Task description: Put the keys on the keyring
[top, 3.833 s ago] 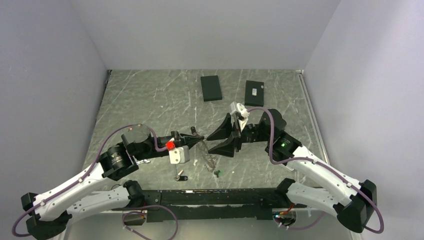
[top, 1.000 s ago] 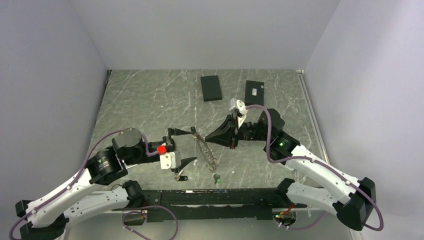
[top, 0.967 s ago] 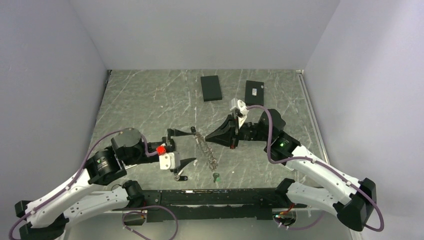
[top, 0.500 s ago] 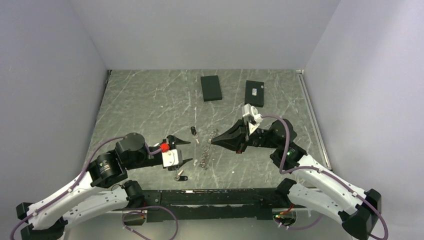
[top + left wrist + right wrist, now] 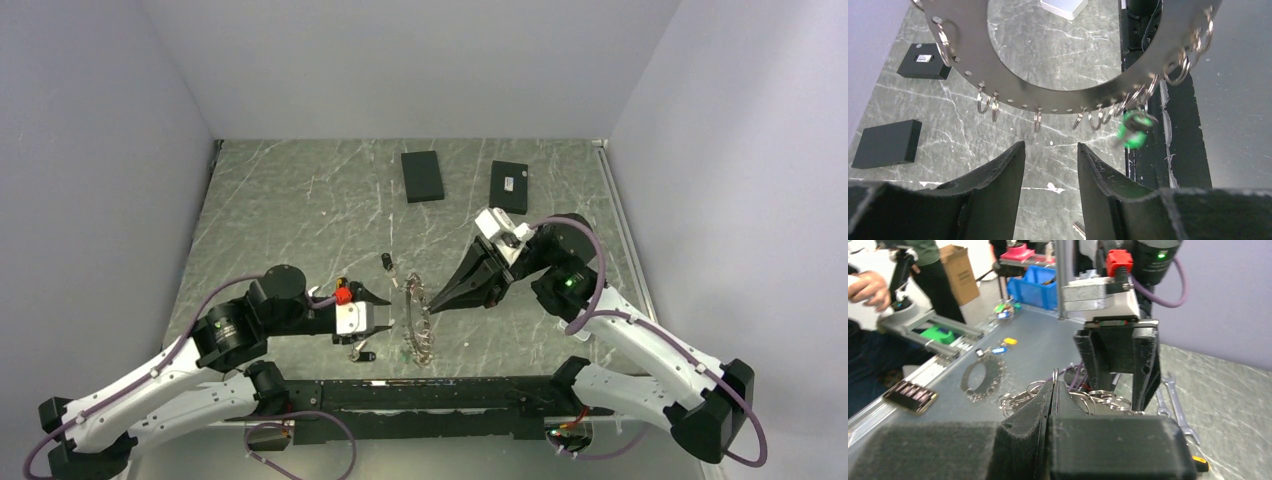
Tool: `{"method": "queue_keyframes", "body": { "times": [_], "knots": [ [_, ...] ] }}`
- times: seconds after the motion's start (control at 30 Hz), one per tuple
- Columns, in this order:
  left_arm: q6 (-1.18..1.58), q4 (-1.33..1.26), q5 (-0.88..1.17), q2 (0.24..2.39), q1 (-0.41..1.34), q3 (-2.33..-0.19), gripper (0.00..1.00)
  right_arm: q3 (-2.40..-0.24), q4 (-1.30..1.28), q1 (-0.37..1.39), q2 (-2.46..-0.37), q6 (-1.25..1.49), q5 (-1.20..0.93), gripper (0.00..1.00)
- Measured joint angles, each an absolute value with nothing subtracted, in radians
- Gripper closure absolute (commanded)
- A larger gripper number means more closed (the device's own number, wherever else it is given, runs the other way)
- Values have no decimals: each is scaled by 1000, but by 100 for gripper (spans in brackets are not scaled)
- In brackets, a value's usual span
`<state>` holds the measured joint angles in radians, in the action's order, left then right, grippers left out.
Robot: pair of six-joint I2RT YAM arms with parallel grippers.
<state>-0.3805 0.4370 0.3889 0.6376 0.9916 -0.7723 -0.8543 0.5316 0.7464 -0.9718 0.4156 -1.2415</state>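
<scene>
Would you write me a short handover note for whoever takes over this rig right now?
Right gripper: shut on the edge of the keyring, holding it raised above the table, with a green-headed key hanging from it.
Left gripper: open and empty, facing the keyring.
Keys: the far key lies on the table beyond the left gripper, the near key by the front edge.
Done: keyring held up; the green-headed key is on it.
Left: pick up each remaining key and thread it on.
</scene>
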Motion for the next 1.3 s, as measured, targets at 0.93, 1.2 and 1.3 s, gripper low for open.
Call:
{"method": "queue_keyframes", "body": {
  "times": [0.93,1.2,1.3],
  "knots": [
    [112,439,36,689,992,-708,53,-859,225,746,-941,225,-1078,100],
    [485,524,-106,860,992,-721,60,-693,200,746,-765,190,-757,100],
    [625,614,-177,881,992,-724,66,-683,174,745,-745,178,-678,100]
  ]
}}
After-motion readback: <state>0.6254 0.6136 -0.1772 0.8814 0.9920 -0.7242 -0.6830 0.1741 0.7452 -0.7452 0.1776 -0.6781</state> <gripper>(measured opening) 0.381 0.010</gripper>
